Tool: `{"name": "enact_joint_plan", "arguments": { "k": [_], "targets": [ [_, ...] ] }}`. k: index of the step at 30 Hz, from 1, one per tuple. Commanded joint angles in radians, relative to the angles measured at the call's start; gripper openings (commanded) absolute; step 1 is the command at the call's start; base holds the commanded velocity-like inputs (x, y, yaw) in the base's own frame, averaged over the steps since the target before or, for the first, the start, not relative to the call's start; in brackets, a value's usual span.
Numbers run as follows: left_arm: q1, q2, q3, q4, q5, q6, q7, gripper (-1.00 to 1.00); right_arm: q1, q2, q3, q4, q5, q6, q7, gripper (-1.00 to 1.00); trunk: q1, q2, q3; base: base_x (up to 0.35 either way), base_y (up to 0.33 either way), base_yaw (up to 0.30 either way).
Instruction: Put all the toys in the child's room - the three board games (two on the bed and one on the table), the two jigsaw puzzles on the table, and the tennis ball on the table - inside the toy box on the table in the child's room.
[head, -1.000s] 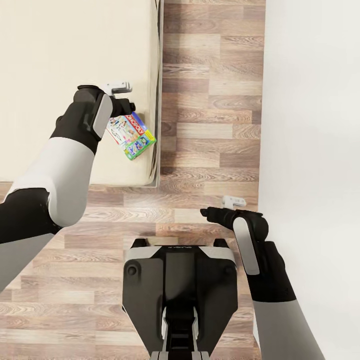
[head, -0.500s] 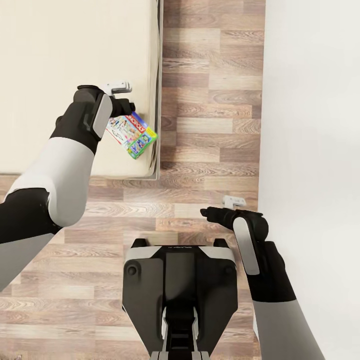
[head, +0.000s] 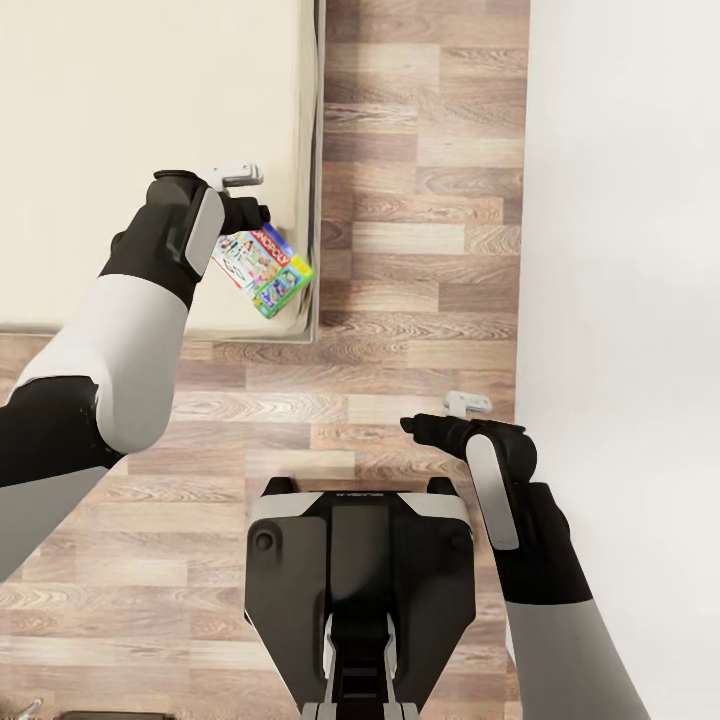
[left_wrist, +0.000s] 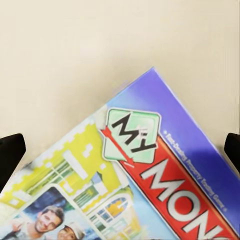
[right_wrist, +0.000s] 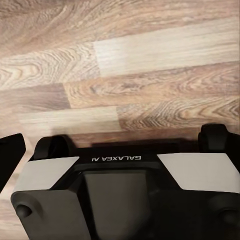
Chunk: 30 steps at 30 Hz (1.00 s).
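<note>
You're backing the base away from the bed (head: 120, 120): over the last sec the mattress corner and floor planks are sliding toward 12 o'clock in the head view, while both arms are sitting at the same spots, so it's the cam/base moving, not the things. The board game (head: 265, 270) is riding along w/ the left hand (head: 250, 215), hanging at the bed's near corner, roughly 10 o'clock from the base (head: 360, 580). In the left wrist view the box (left_wrist: 150, 190) is lying between the finger tips at both edges; looks clamped on it, judging by how it's travelling w/ the arm. The right hand (head: 415, 428) is idling over the floor (head: 420, 200) at approx 1 o'clock; its fingers are apart. Meaning: one bed game is prob secured and the carry to the desk and toy box is starting. Other toys aren't in sight yet.
</note>
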<state>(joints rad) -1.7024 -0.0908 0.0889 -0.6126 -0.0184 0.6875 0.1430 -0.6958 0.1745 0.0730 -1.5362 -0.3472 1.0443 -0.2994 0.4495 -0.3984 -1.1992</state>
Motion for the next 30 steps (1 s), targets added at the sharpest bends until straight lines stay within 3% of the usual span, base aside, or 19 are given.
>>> {"name": "enact_joint_plan", "arguments": {
  "k": [1, 21, 30],
  "targets": [
    [0.000, -0.001, 0.005, -0.001, -0.002, 0.004, 0.001, 1.00, 0.000, 0.000, 0.001, -0.001, -0.010, 0.003, -0.010, 1.00, 0.001, -0.002, -0.001, -0.053, -0.008, 0.000],
    [0.000, -0.001, 0.004, -0.001, -0.002, 0.004, 0.001, 1.00, -0.002, 0.000, 0.001, -0.002, -0.010, 0.003, -0.010, 1.00, 0.001, -0.002, -0.001, -0.009, -0.001, 0.000],
    [0.000, -0.001, 0.003, -0.001, -0.002, 0.004, 0.001, 1.00, -0.002, 0.000, 0.001, -0.002, -0.010, 0.003, -0.010, 1.00, 0.001, -0.002, -0.001, -0.140, -0.044, 0.000]
  ]
}}
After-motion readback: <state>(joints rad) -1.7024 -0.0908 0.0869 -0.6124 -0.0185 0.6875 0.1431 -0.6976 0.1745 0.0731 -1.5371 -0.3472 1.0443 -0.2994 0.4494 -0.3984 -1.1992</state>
